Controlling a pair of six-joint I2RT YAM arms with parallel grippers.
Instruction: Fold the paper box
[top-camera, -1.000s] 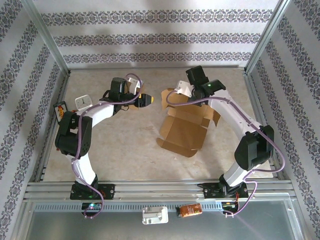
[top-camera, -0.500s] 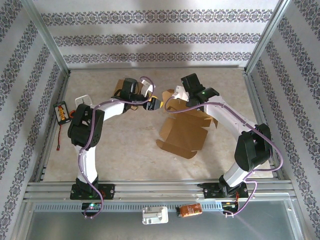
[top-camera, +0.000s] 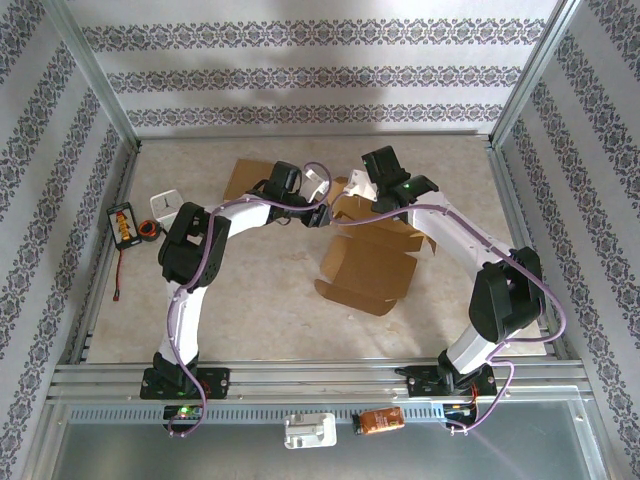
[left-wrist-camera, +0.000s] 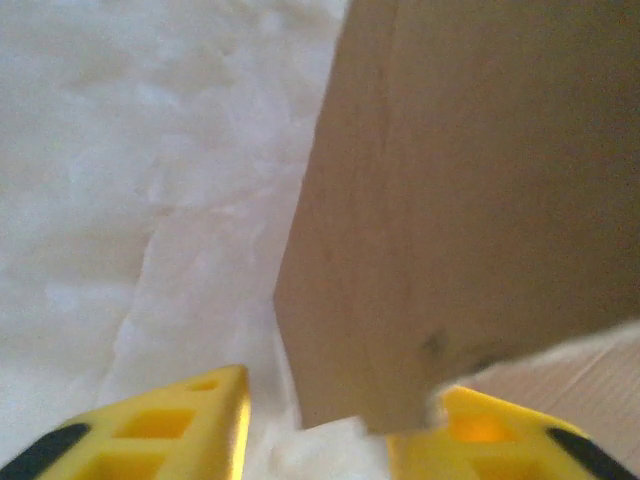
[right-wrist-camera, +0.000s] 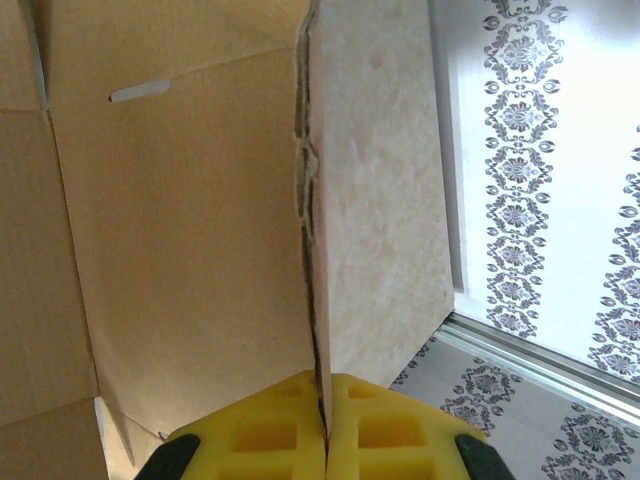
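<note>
Fingers (right-wrist-camera: 265, 430) of the right gripper (right-wrist-camera: 325, 435) are pressing together on the thin edge of an upright flap of the paper box (right-wrist-camera: 180, 250). The cardboard edge is running straight down into the seam between the two yellow pads. This wrist view is also showing the brown inner face of the box with a small slot cut in it, which the overhead view is not resolving.

In the left wrist view, the left gripper (left-wrist-camera: 320, 440) is holding its yellow fingers (left-wrist-camera: 195, 420) apart. A corner of a brown flap (left-wrist-camera: 450, 200) is hanging into the gap. A strip of pale table (left-wrist-camera: 120, 200) is showing between the flap and one finger. The flap is lying close against the other finger, but blur is preventing a firm reading of contact there.

The overhead view is giving the layout. The paper box (top-camera: 370, 265) is lying opened out on the table (top-camera: 260, 290), right of centre, with its far flaps raised. The left gripper (top-camera: 318, 212) is at the box's left edge and the right gripper is over its far part, with a clear gap between them. At this range neither pair of fingers can be made out.

A flat cardboard piece (top-camera: 243, 180) is lying behind the left arm, which is partly covering it. Both wrist views are cutting off most of the box.
</note>
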